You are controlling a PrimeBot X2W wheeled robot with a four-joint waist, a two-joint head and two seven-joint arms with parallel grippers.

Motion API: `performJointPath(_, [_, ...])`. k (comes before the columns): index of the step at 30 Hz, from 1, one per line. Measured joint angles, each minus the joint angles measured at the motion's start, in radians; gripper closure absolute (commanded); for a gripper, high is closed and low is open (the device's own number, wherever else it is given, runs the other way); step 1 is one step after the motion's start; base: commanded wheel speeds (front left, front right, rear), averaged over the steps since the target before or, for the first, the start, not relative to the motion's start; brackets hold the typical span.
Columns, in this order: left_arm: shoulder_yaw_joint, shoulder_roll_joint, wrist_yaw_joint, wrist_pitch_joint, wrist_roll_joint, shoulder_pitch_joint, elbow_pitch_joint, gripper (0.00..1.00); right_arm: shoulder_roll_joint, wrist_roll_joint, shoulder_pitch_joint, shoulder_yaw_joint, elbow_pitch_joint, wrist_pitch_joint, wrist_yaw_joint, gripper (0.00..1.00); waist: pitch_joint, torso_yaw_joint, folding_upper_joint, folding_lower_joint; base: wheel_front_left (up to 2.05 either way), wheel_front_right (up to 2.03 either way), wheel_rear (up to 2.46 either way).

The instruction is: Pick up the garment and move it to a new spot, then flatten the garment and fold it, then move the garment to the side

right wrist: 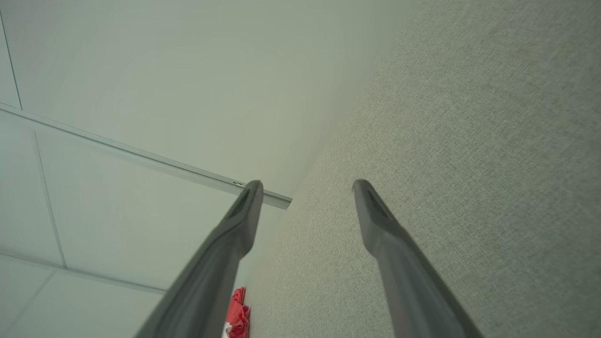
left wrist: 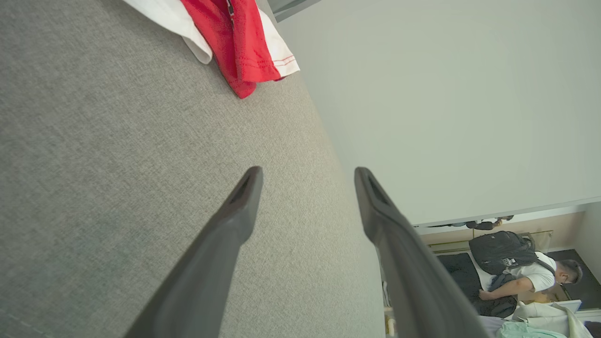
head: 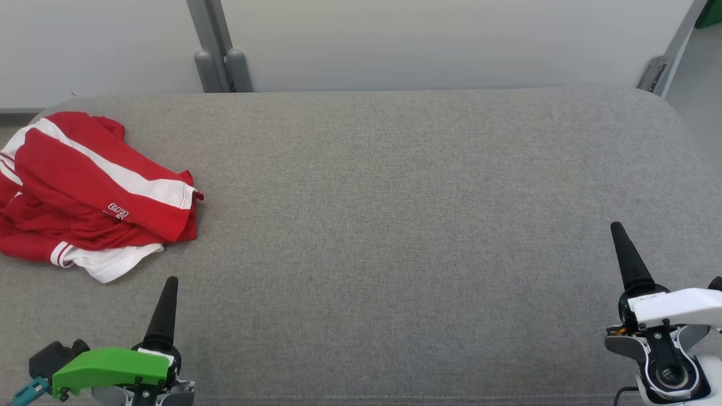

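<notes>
Scene: a red garment (head: 84, 192) with white stripes lies crumpled at the left end of a grey cloth-covered table (head: 395, 197), towards the far side, its left part at the table's edge.

Left gripper (left wrist: 307, 173): fingers spread wide and holding nothing. It is at the near left edge, close to the heap's near side but clear of it.

Right gripper (right wrist: 305, 184): also spread wide and empty. It is at the near right, well apart from the garment.

Handling: thin jersey cloth by the look of it, light and limp. It should sag and trail when lifted and drag a little on the woven tabletop. Nothing about it looks fragile.

Where to grip: the white ribbed band on the heap's near side sits closest to the left gripper and offers a firm, doubled edge. The stitched hem jutting to the right is the other likely hold.

Orientation: bunched, so there is no clean outline. The broad white stripe runs diagonally from the far left to the nearer right and ends at that jutting hem.

Long axis: probably along that stripe, though the folds hide the true length.
</notes>
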Motion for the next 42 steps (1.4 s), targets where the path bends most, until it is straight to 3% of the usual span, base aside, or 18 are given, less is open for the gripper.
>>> performJointPath(19, [-0.040, 0.048, 0.031, -0.060, 0.381, 0.000, -0.055, 0.00, -0.043, -0.338, 0.000, 0.090, -0.037, -0.062, -0.080, 0.00, -0.001, 0.001, 0.0000, 0.0000, 0.00, 0.00, 0.00])
performJointPath(42, [-0.091, 0.063, 0.043, -0.141, 0.755, 0.026, -0.119, 0.00, -0.073, -0.657, 0.018, 0.132, -0.056, -0.143, -0.137, 0.00, 0.001, -0.010, 0.0000, 0.0000, 0.00, 0.00, 0.00])
